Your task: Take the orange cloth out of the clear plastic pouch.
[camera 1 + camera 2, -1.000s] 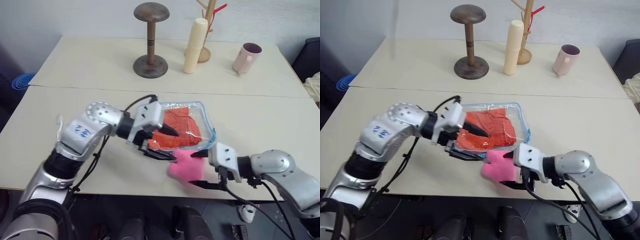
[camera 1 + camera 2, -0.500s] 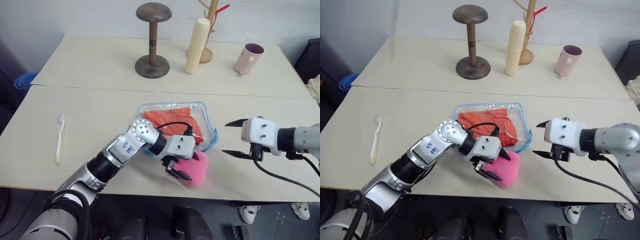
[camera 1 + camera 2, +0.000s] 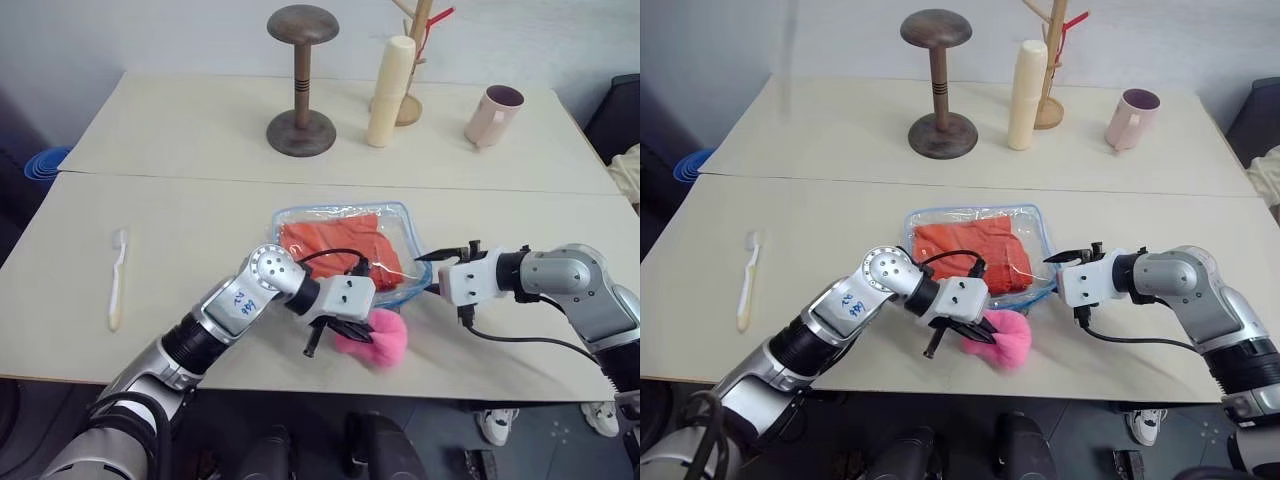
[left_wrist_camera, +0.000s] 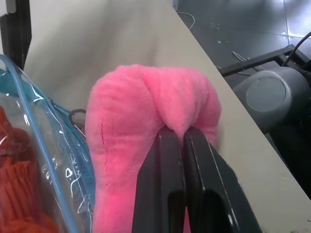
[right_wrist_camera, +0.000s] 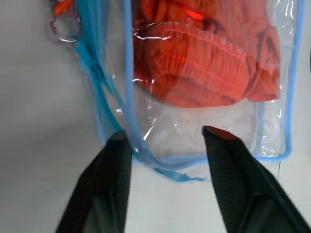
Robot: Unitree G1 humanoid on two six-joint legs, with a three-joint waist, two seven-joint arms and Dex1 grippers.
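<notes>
The cloth (image 3: 338, 246) is all inside the pouch (image 3: 408, 224), which lies flat near the middle of the worktop (image 3: 180, 210), toward the front edge. Right gripper (image 5: 165, 133) sits spread at the pouch's open end, probably to pin or pinch the edging. Left gripper (image 4: 183, 138) is pinching the pink heart (image 4: 150, 102) at the front edge, I'd guess to keep it clear.

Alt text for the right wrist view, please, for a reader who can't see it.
Two black fingers of the right gripper stand open at the edge of a clear plastic pouch with light blue zipper edging. A wrinkled bright orange cloth lies inside it, on a pale table.
</notes>
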